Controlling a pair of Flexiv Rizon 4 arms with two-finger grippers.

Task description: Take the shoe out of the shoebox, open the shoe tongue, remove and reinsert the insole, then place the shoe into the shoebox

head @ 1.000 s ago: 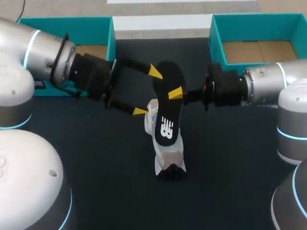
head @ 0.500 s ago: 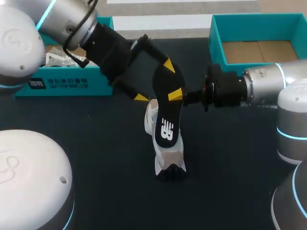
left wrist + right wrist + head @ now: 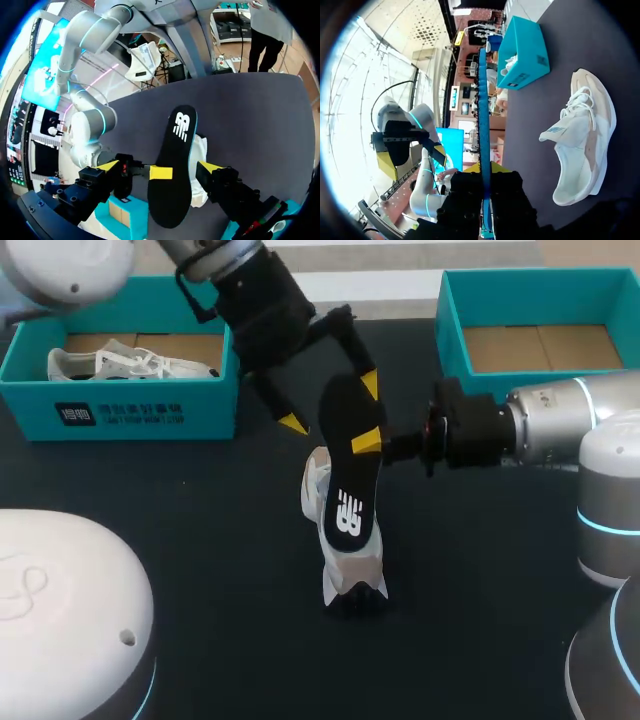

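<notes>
Head view: the right jaws, coming in from 3 o'clock, are pinching the long black foam insole (image 3: 350, 480) with the white logo, one yellow fingertip (image 3: 367, 440) pressing flat on its face. The insole is hanging over the middle of the dark worktop (image 3: 200, 540). Its logo end is pointing toward 6 o'clock, above the white and beige mesh sneaker (image 3: 345, 575) lying there; whether the two are touching I cannot tell. The left arm (image 3: 255, 300) is reaching in from 11 o'clock. The left jaws are gaping wide, their yellow tips standing on either side of the insole's 12 o'clock end, clear of it. At 10 o'clock a teal cardboard shoebox (image 3: 140, 412) is holding a second white sneaker (image 3: 130, 365). At 2 o'clock another teal shoebox (image 3: 450, 325) is showing its brown cardboard floor.
</notes>
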